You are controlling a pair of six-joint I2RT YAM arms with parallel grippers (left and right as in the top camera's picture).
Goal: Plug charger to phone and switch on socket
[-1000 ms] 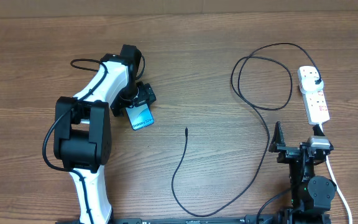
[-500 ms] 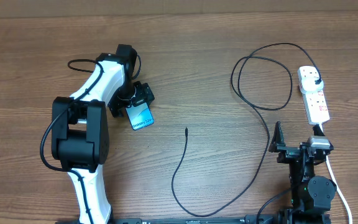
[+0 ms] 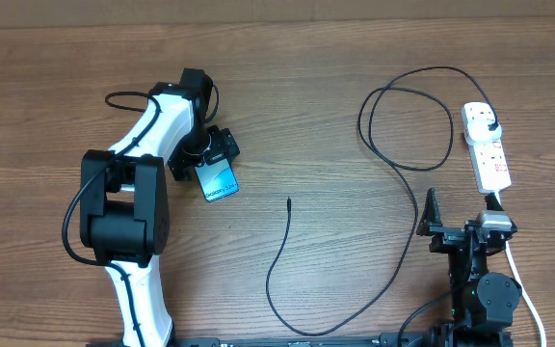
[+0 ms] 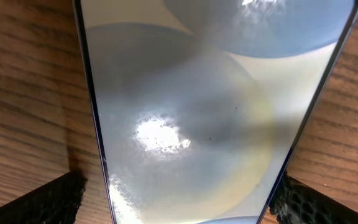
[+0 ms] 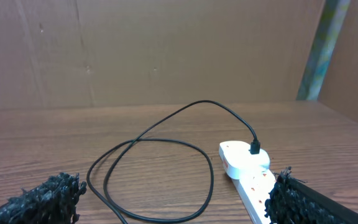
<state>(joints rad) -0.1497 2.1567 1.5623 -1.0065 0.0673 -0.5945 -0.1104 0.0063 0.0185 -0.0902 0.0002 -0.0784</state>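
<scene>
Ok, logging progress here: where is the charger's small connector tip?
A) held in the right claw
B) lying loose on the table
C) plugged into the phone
B: the charger's connector tip lies on the table, well apart from the phone, nothing gripping it.

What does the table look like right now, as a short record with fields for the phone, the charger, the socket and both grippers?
phone: flat on the table, screen up, under the left gripper
charger: plug in the socket's far outlet; connector tip loose on the table, apart from the phone
socket: on the robot's right; switch position not readable
left gripper: open, one pad either side of the phone
right gripper: open, holding nothing, facing the socket
</scene>
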